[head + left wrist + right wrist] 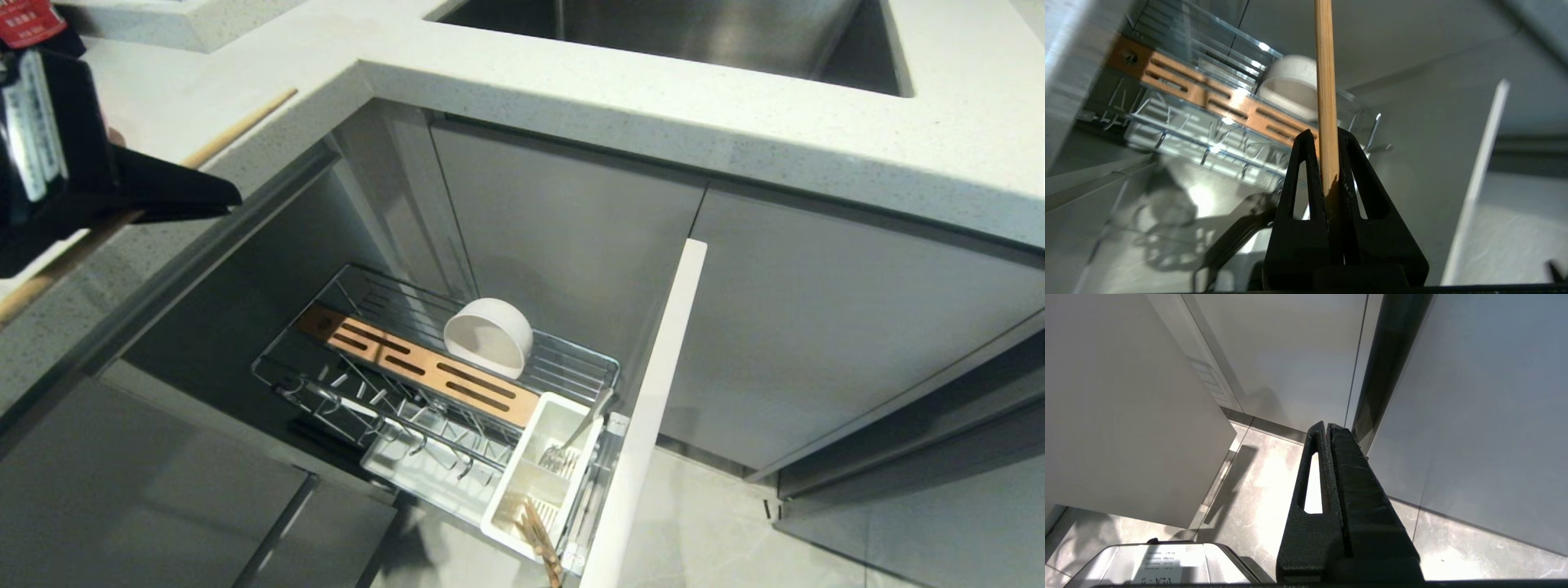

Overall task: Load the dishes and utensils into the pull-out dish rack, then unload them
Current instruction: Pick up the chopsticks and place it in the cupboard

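Observation:
My left gripper [233,198] hangs at the far left over the countertop edge, shut on one light-brown chopstick [245,122] that runs slantwise past it. In the left wrist view the chopstick [1325,61] sticks out beyond the black fingers [1300,163]. Below, the pull-out dish rack [277,384] stands open. The white bowl [488,336] rests on its side behind the wooden strip [424,371]. The white caddy [522,490] holds the silver fork [589,420] and a golden-brown fork. The plate is out of view. My right gripper [1327,425] is shut on nothing, low over the floor.
The speckled white countertop [571,90] wraps around above the rack, with a steel sink [694,33] at the back. The rack's front panel [653,408] stands edge-on at its right. Grey cabinet doors [816,327] and pale floor tiles [718,531] lie beyond it.

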Controlling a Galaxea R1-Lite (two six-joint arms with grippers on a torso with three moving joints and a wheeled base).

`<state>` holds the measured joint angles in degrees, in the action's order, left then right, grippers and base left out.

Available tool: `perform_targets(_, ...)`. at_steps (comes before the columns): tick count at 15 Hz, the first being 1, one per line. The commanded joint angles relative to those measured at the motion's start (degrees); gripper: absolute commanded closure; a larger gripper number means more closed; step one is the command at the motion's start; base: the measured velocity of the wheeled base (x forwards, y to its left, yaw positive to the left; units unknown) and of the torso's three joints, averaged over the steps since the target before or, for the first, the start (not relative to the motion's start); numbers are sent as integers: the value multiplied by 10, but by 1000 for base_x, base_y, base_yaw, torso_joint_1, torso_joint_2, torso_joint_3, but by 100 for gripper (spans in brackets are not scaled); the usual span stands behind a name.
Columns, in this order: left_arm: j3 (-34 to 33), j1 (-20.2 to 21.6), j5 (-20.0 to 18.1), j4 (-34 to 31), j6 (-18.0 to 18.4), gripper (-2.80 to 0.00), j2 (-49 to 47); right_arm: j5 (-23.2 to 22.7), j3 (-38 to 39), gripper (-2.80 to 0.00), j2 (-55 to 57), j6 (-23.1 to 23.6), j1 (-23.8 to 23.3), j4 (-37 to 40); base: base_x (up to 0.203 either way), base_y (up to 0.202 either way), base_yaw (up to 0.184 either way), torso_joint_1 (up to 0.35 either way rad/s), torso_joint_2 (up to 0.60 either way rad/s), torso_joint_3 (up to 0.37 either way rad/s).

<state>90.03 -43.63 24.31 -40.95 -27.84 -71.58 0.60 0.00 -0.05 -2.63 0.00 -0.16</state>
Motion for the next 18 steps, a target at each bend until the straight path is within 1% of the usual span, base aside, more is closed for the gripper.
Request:
perform_targets(1,-24,-7,1,-3,16,0,-7,0,0,0,0,0,0,0,0,0,0,0,0,0)
perform_targets(4,-73,-11,-9,-1,67,0,-7,-1,0,0,0,0,0,0,0,0,0,0,0,0)
perform_targets(5,-93,-19,-13,0,89,0,-6,0,0,0,0,0,0,0,0,0,0,0,0,0)
perform_targets(8,-142,-46,-15,3,133,0,-6,0,0,0,0,0,0,0,0,0,0,0,0,0)
perform_targets(11,-164,-70,-16,3,139,0,-17,0,0,0,0,0,0,0,0,0,0,0,0,0)
perform_targets(13,-185,-85,-15,2,155,0,-20,0,0,0,0,0,0,0,0,0,0,0,0,0)
perform_targets(15,-206,-111,-15,2,165,0,-30,-1,0,0,0,0,0,0,0,0,0,0,0,0)
perform_targets(18,-236,-149,-9,3,166,0,-61,0,0,0,0,0,0,0,0,0,0,0,0,0)
